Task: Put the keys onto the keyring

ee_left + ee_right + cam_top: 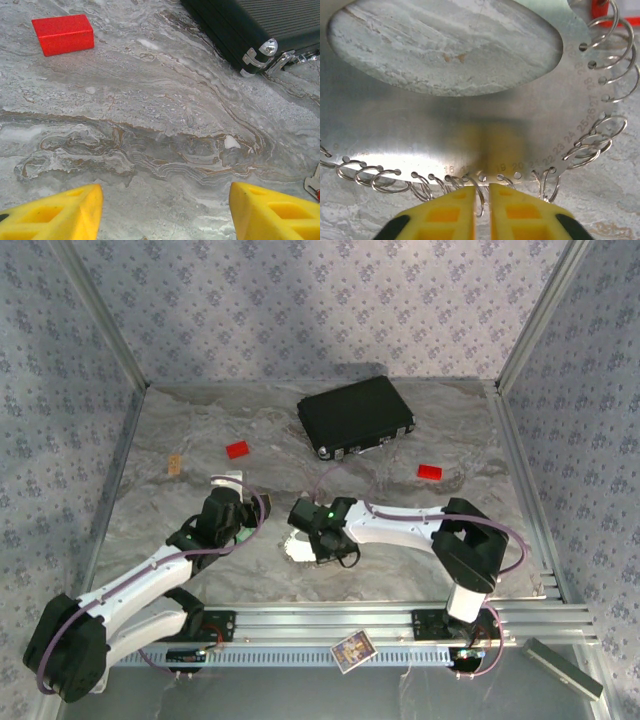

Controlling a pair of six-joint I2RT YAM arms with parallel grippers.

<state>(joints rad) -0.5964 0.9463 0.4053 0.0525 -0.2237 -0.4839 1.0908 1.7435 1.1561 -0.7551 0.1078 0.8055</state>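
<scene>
A grey marbled table (160, 440) spreads across the overhead view, with a shut black case (355, 415) at its upper centre. Just below the middle of that frame, the keyring (297, 551) shows as a pale patch under the tip of the right arm. Seen from the right wrist, it is a flat metal plate with a large oval cut-out and small wire rings (385, 177) strung along its numbered edge.

The right gripper (481, 192) sits at the bottom centre of that view. Its yellow fingers (445, 212) are drawn narrow, with one small ring in the slim gap between them. They do not pinch the wire but merely flank it. The left gripper (165, 200) hovers over bare table, its fingers wide apart at the lower corners of its view and holding nothing.

A red block (62, 34) lies at the upper left of the left wrist view. Low on the right edge of that view, the metal end of one key (314, 181) pokes into frame.

The step in hand looks like readying a single ring on the plate, and threading appears not yet begun. The next move likely calls for the left gripper to swing right, close on the key and carry its hole to the ring, which demands fine alignment.
</scene>
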